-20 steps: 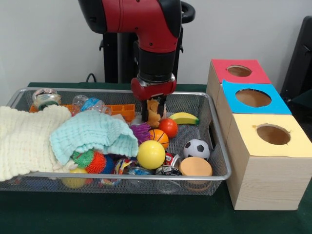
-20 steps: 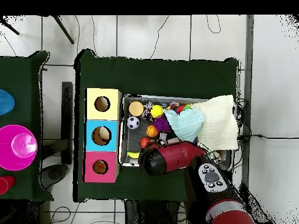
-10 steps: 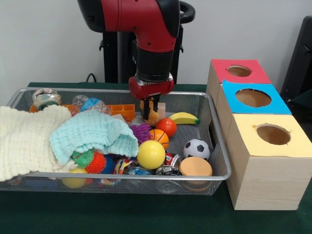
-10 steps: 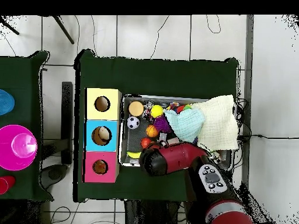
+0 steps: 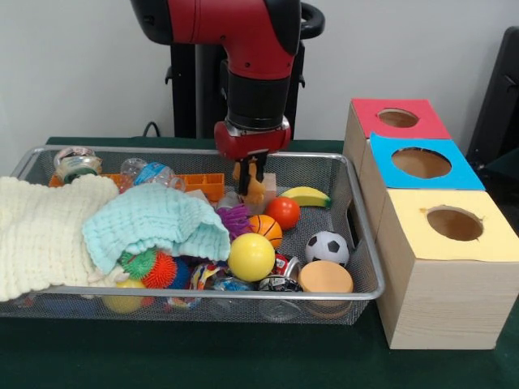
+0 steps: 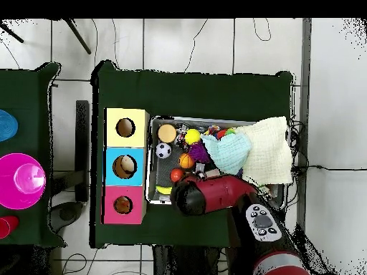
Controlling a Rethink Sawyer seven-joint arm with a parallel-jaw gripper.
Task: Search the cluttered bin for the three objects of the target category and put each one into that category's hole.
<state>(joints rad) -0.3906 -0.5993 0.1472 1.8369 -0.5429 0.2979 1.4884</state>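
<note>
Claw (image 5: 252,172) clenched on an orange toy (image 5: 255,190), hanging over the far side of the bin (image 5: 366,267). Banana (image 5: 306,196) and red ball (image 5: 281,212) just beside, orange block (image 5: 199,184) on the other side. Cloths (image 5: 154,223) piled over half the clutter. Boxes (image 5: 442,267) alongside on the worktop (image 5: 243,361).

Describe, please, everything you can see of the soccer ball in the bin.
The soccer ball is a small white ball with black patches, smooth and probably soft plastic or foam. It sits whole and unheld on the mesh floor of the bin, near the end facing the boxes. The tan disc lies just in front of it and seems to touch it. The basketball and tomato lie apart from it. Overhead, it shows beside the bin's wall.
</note>
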